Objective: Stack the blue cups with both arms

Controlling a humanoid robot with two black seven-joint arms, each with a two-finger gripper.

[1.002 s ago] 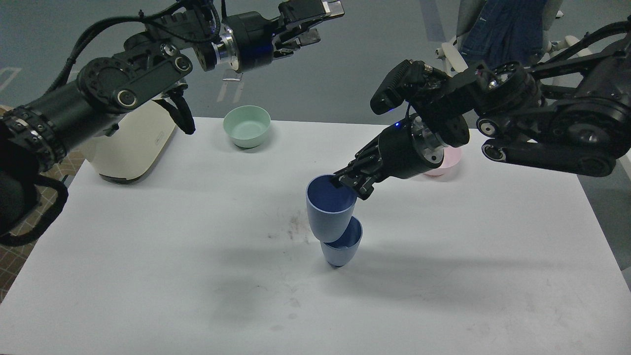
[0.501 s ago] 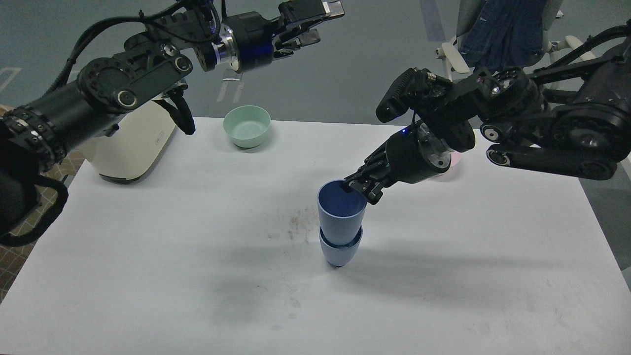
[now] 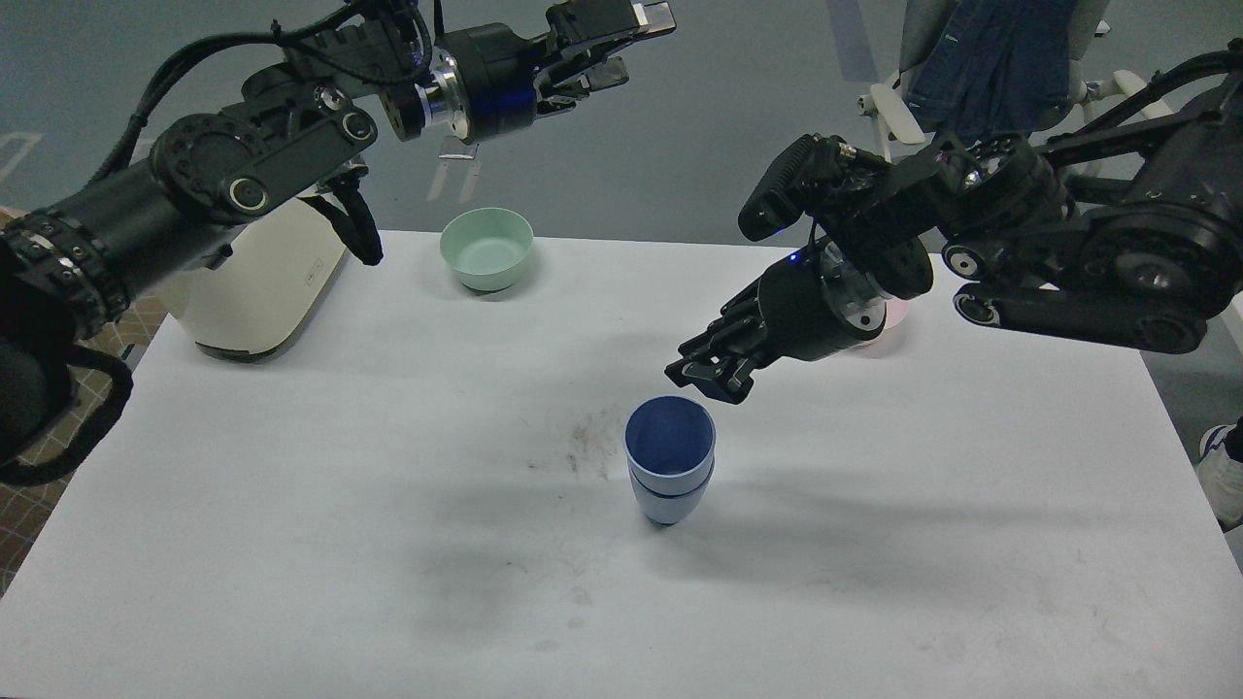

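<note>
Now that the upper blue cup (image 3: 670,439) has dropped fully into the lower blue cup (image 3: 668,500), the pair stands as one nested stack near the middle of the white table (image 3: 291,544), only a thin band of the lower rim showing under the upper one. Half a second ago the upper cup rode high, pinched at its far rim and seated only partway; a second ago it was tilted and merely resting on the edge of the lower one. The right gripper (image 3: 706,376) has since let go: its fingers stand slightly apart, holding nothing, just above and behind the stack's rim and clear of it.

The left gripper (image 3: 614,44) hangs high beyond the far edge of the table, well apart from the cups, in the same place as before. Its fingers look parted with nothing between them.

The stack appears upright and steady, dark blue interior open to the camera. By my judgement the stacking itself is done; what remains is only for the right arm to draw back without brushing the rim, since the narrow rounded base would let the stack tip easily.

Away from the action, the mint-green bowl (image 3: 487,249) sits near the far edge, the pink bowl (image 3: 889,330) is mostly hidden behind the right wrist, and a cream-coloured appliance (image 3: 254,291) rests at the left corner.
</note>
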